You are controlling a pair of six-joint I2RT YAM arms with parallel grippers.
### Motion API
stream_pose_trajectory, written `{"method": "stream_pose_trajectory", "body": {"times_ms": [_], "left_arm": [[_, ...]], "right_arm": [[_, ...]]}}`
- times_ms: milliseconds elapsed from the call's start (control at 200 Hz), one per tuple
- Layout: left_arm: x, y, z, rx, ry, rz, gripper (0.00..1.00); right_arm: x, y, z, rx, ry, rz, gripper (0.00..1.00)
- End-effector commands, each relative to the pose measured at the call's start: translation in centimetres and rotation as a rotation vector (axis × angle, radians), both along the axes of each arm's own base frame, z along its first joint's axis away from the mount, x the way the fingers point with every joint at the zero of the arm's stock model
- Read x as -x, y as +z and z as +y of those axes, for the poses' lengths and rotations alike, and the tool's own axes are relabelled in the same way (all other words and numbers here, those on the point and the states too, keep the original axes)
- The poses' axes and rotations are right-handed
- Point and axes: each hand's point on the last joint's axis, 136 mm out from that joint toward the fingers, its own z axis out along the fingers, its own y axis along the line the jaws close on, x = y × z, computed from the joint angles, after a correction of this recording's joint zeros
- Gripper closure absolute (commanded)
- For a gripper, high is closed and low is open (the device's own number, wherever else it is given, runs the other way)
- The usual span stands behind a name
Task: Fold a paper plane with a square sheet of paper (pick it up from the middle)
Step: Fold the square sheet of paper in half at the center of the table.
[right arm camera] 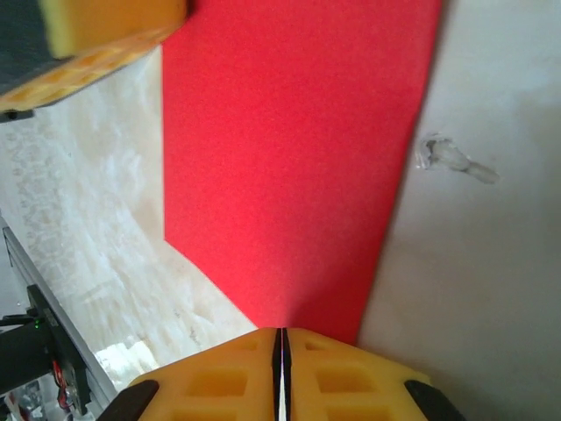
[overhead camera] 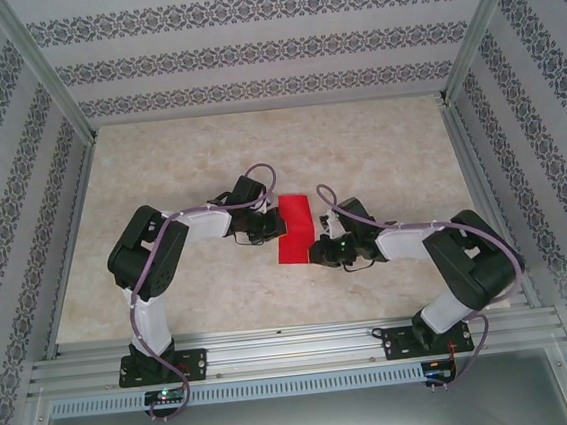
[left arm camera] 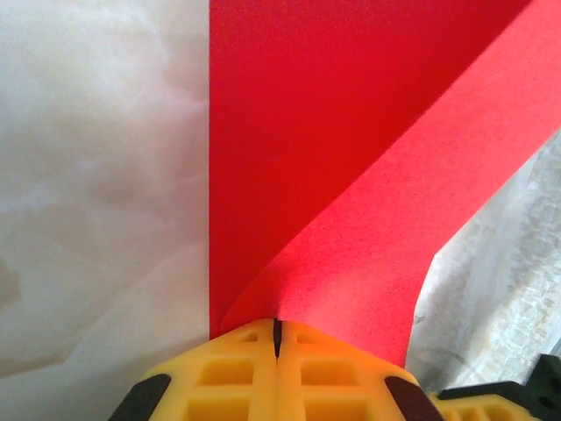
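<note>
One red sheet of paper [overhead camera: 294, 230] lies in the middle of the desk [overhead camera: 208, 159], between the two arms. Part of it is flat and one strip curls up off the surface. That raised strip runs into the left end effector [left arm camera: 277, 338], whose yellow jaws are pressed together on it. The right end effector [right arm camera: 280, 344] is slightly open, at the sheet's edge on the opposite side.

Marbled beige tabletop [overhead camera: 258, 155], patterned walls [overhead camera: 268, 53], aluminium rails [overhead camera: 296, 347].
</note>
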Motion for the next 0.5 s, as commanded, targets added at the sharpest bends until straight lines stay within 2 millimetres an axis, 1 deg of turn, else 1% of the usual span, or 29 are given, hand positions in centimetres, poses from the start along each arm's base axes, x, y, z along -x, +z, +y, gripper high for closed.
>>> {"method": "stream_pose_trajectory", "body": {"times_ms": [0, 50, 75, 125, 150, 155, 220, 335, 425, 495], "left_arm": [[2.6, -2.8, 1.0, -0.091, -0.039, 0.097, 1.0], [2.7, -2.9, 1.0, -0.093, -0.039, 0.097, 1.0], [2.8, -3.0, 1.0, -0.094, -0.04, 0.099, 1.0], [2.8, -3.0, 1.1, -0.094, -0.04, 0.102, 1.0], [2.9, -3.1, 1.1, -0.095, -0.04, 0.104, 1.0], [2.8, -3.1, 1.1, -0.094, -0.039, 0.104, 1.0], [2.9, -3.2, 1.1, -0.094, -0.037, 0.105, 1.0], [2.9, -3.1, 1.1, -0.097, -0.041, 0.106, 1.0], [2.8, -3.1, 1.1, -0.098, -0.044, 0.105, 1.0], [2.8, -3.2, 1.2, -0.102, -0.044, 0.106, 1.0]], "right_arm": [[-4.1, 5.1, 0.0, -0.025, -0.074, -0.167, 0.87], [-6.0, 6.2, -0.7, -0.028, -0.123, -0.201, 0.87], [-6.8, 6.6, -0.7, -0.043, -0.13, -0.212, 0.87], [-8.3, 6.9, -0.8, -0.072, -0.139, -0.2, 0.87], [-8.9, 6.9, -0.7, -0.086, -0.138, -0.187, 0.87], [-8.9, 7.1, -0.6, -0.096, -0.132, -0.187, 0.87], [-10.0, 7.1, 0.3, -0.16, -0.104, -0.166, 0.88], [-11.0, 6.2, 1.4, -0.187, -0.078, -0.131, 0.88], [-11.4, 5.4, 1.3, -0.171, -0.092, -0.127, 0.89], [-11.3, 4.3, 0.9, -0.134, -0.083, -0.119, 0.89]]}}
